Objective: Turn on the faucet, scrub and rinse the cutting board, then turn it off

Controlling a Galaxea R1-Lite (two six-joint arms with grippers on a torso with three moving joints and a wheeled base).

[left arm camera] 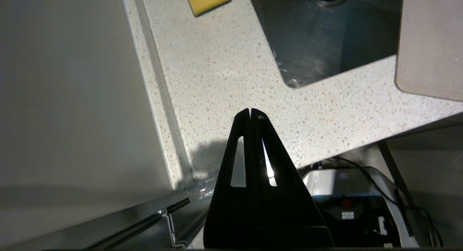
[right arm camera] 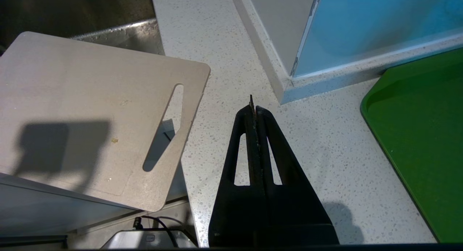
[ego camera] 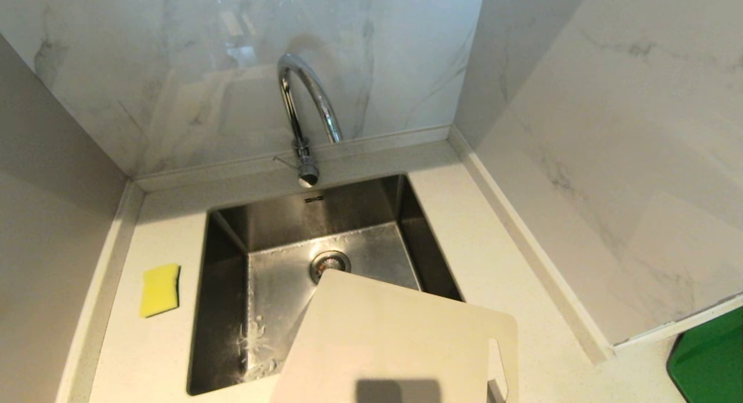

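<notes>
— So, where does the job stand?

— At the very start, I'd judge. No water runs from the faucet (ego camera: 306, 110), upper middle of the head view against the marble wall. The cutting board (ego camera: 400, 345) lies at the lower middle of that frame, one corner jutting over the sink (ego camera: 220, 310) and the rest running off the bottom edge.

— And the arms?

— Neither shows in the head view. The left gripper (left arm camera: 250, 111), seen from its own wrist camera, has its jaws pressed together on nothing, above the speckled counter (left arm camera: 224, 73) near its front edge. The right gripper (right arm camera: 253, 106) is likewise closed and empty, over the counter between the board's slot handle and a green tray (right arm camera: 427, 135) at the right of its frame.

— What does the next move call for?

— Probably a reach to the thin lever at the faucet's base. It sits far back, so an arm must extend well over the basin.

— Anything in the sink?

— Only the drain (ego camera: 329, 263) and some water traces on the steel floor. The yellow sponge (ego camera: 160, 289) lies outside it, on the counter at the left. The visible part of the tray looks bare.
</notes>
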